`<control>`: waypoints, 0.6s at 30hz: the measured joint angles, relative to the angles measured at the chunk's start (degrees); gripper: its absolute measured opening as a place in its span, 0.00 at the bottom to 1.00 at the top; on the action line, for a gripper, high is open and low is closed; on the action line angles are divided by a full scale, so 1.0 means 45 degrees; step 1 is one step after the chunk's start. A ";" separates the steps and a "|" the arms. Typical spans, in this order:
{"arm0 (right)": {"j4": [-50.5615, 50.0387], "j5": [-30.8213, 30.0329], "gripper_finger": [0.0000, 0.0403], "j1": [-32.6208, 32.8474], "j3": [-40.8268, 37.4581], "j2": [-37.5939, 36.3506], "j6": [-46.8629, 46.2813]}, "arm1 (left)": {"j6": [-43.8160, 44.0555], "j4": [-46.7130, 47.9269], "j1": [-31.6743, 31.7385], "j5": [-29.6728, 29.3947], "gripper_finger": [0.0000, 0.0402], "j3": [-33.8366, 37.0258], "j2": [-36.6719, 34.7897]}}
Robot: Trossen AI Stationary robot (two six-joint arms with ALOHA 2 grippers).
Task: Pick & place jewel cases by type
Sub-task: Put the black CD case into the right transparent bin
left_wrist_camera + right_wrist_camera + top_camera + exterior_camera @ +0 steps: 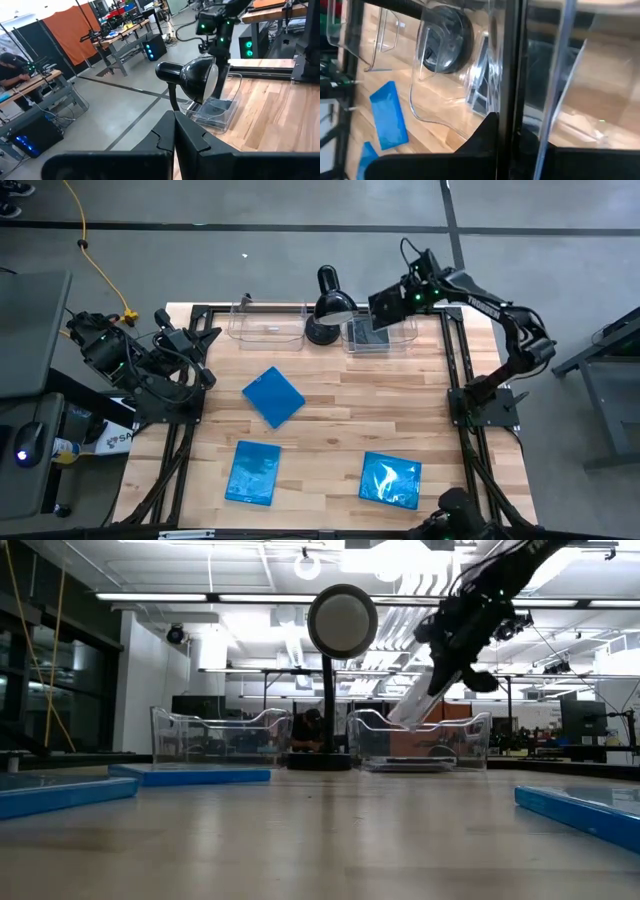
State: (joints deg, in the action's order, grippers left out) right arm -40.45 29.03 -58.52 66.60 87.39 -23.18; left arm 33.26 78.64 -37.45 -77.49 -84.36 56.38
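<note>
Table: light wooden plank top in a black frame, seen whole from above.
Blue jewel cases: three thin flat square bright blue plastic cases lie on the wood, well apart from one another.
Blue case, centre, turned to sit as a diamond, nearest the left bin.
Blue case, near left, flat, towards the table's near edge.
Blue case, near right, flat, with a glossy sheen on its face.
Left bin: clear rectangular plastic bin at the far edge, left of the lamp; I cannot tell what it holds.
Right bin: clear rectangular plastic bin at the far edge, right of the lamp; its floor looks dark and glossy, as of black cases lying flat, though their number cannot be told.
Lamp: black desk lamp with a round head stands between the two bins.
Right gripper: hangs above the right bin, its arm reaching in from the table's right side; the wrist view shows its two dark fingers closed on a thin clear and black jewel case.
Left gripper: waits at the table's far left corner, clear of all cases; its fingers meet, clenched on nothing.
Room: a person sits at a bench beyond the table.
</note>
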 joint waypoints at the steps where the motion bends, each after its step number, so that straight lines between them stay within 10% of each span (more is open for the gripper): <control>1: 0.0376 0.0129 0.00 0.0004 -0.0287 0.0000 -0.0184 | 0.0006 0.0008 0.0000 0.0000 0.00 0.0000 0.0000; 18: 0.4895 0.1690 0.00 0.0253 -0.3070 -0.0068 -0.2685 | 0.1043 0.0664 0.0000 0.0345 0.00 0.0005 0.0000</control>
State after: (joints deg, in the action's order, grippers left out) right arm -18.42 36.63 -57.38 52.79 87.09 -35.27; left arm 37.96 81.62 -37.45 -75.94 -84.33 56.38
